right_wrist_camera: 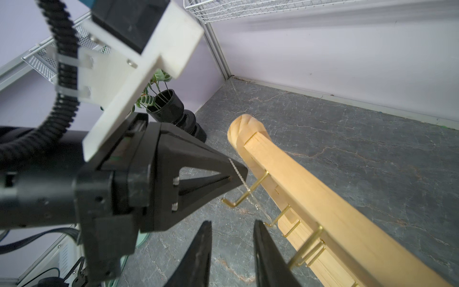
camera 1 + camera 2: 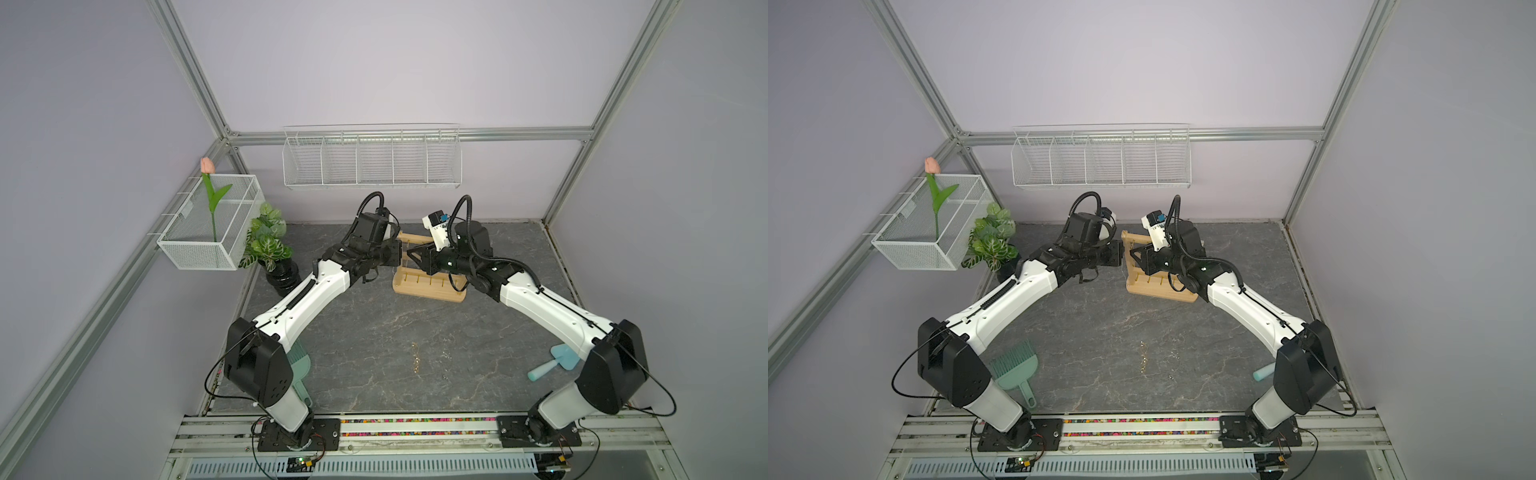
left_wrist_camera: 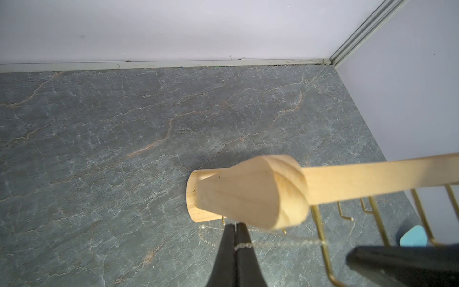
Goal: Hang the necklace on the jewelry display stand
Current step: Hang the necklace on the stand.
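Note:
The jewelry display stand [image 2: 428, 287] [image 2: 1158, 287] is light wood with gold hooks and stands at the back middle of the table. Both grippers meet at its left end. My left gripper [image 3: 235, 225] [image 1: 238, 171] is shut on the necklace [image 3: 285, 243], a thin pale chain. In the right wrist view the necklace [image 1: 237, 174] runs from the left gripper's tip down across a gold hook [image 1: 248, 192] on the top rail [image 1: 310, 193]. My right gripper [image 1: 232, 223] is open just below that hook, with nothing between its fingers.
A potted plant in a black vase [image 2: 270, 249] stands left of the stand. A long white wire basket [image 2: 372, 160] hangs on the back wall, and a mesh basket with a tulip [image 2: 212, 220] on the left wall. A green dustpan [image 2: 1013, 368] and a teal trowel [image 2: 555, 365] lie near the arm bases.

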Robot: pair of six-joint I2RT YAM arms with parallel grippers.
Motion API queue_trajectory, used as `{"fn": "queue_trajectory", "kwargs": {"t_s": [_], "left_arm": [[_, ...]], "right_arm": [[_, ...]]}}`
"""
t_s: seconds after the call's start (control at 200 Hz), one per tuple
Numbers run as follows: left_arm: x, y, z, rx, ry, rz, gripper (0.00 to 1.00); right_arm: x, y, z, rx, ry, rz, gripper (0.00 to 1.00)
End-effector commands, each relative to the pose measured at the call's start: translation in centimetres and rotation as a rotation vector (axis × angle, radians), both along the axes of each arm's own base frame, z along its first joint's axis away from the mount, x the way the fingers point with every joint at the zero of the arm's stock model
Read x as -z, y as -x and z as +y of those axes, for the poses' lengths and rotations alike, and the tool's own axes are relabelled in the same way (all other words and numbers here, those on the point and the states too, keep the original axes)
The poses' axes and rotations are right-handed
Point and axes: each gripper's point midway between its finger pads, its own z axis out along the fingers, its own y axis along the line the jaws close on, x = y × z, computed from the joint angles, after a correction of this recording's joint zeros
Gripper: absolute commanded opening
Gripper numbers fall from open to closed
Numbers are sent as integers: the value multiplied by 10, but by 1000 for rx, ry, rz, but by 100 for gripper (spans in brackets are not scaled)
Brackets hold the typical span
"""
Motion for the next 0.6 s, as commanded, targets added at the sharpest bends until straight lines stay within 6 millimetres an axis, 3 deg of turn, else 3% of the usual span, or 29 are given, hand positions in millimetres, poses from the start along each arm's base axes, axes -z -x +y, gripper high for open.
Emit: {"fn": "queue_trajectory", "kwargs": {"t_s": [0.0,0.26,0.595], "left_arm": [[7,-2,-10,25,26,20,0],[3,-2,-12,35,36,14,0],[0,-1,-14,38,47,16,0]], "right_arm": [[-6,-6,4,-31,4,-20,34],[-19,-11,4,-59,24,-30,40],[-39,11,-1,-93,2,3,46]]}}
